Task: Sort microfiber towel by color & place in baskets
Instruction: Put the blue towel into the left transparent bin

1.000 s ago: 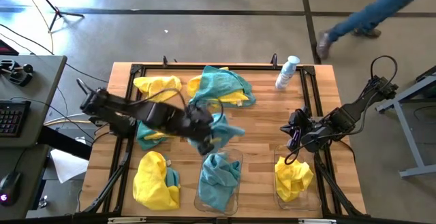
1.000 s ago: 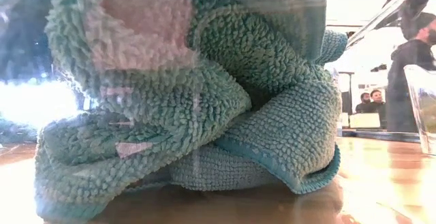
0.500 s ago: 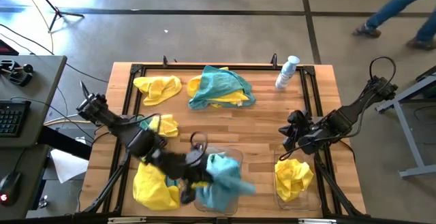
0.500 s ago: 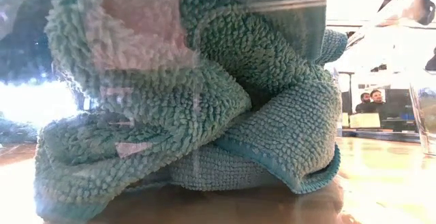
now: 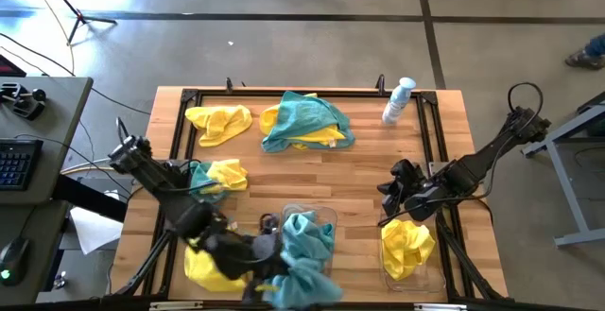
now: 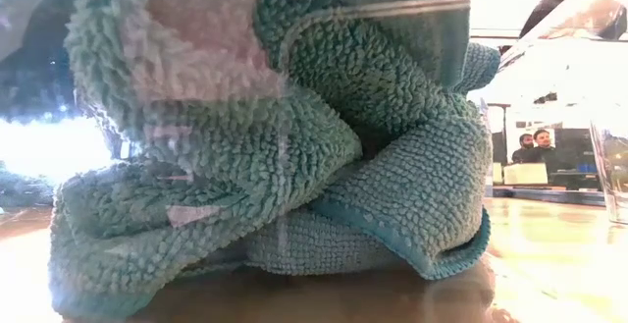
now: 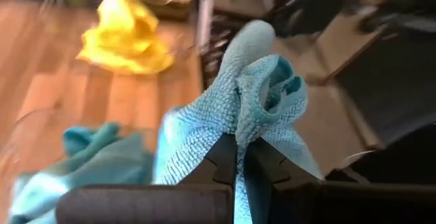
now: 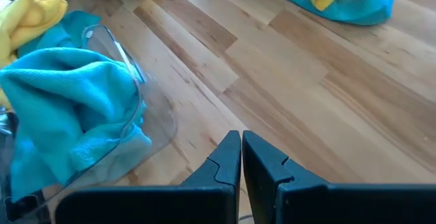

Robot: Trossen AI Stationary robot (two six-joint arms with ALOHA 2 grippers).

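The left gripper (image 7: pixel 240 166) is clamped on a teal towel (image 7: pixel 255 94), holding it over the near rim of the middle basket (image 5: pixel 326 218), where another teal cloth (image 5: pixel 304 235) lies. The right gripper (image 8: pixel 241 157), fingers closed and empty, hovers beside the right basket (image 5: pixel 437 271) holding a yellow towel (image 5: pixel 406 245). No readable writing is visible.

Count: two clear baskets (image 5: pixel 304 218) (image 5: pixel 413 266); one spray bottle (image 5: pixel 398 100); I see five yellow towels (image 5: pixel 218 120) and roughly four teal towels (image 5: pixel 304 120), bunches overlapping, tally uncertain
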